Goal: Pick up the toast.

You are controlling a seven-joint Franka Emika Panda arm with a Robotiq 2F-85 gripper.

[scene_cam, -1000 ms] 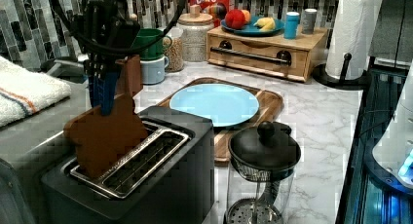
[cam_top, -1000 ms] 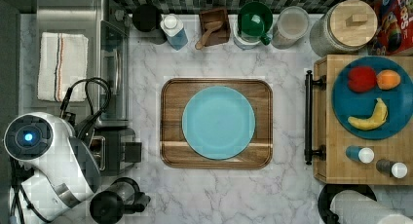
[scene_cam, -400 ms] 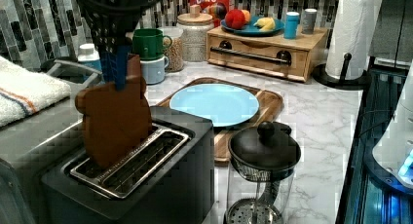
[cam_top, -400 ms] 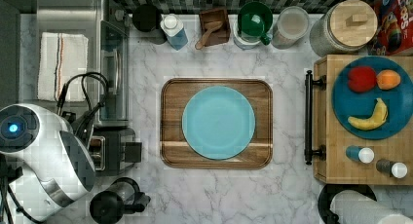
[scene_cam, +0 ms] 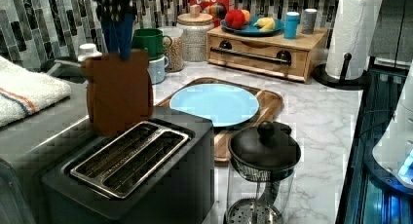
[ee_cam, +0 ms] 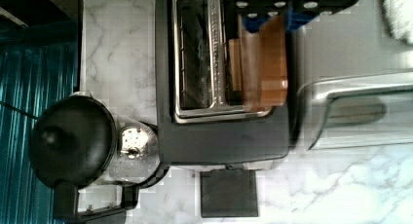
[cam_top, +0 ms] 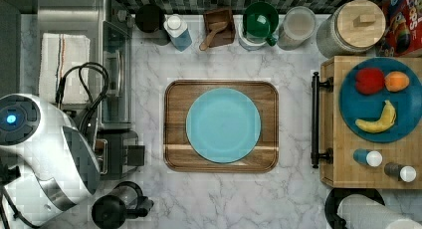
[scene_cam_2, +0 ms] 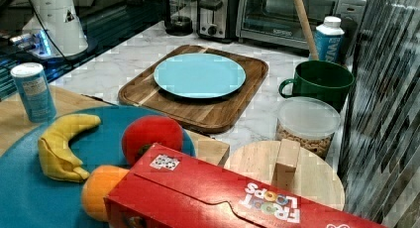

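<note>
Top view: the arm [cam_top: 45, 149] is hanging over the toaster [cam_top: 119, 154] at the counter's [cam_top: 298, 199] left, beside one tray [cam_top: 171, 124] carrying one blue plate [cam_top: 223, 124].

Left view: the end effector [scene_cam: 119, 34] is clamping its blue fingers [scene_cam: 125, 31] on the top edge of the toast [scene_cam: 119, 92], which is hanging upright, its lower edge just clear of the toaster's two slots. The pick-up is looking nearly done; what seems left is carrying it away. One French press [scene_cam: 263, 170] is standing beside.

Right view: one green mug [scene_cam_2: 317, 82], one banana [scene_cam_2: 62, 146].

Wrist view: the toast [ee_cam: 263, 63] is showing edge-on above the toaster.
</note>
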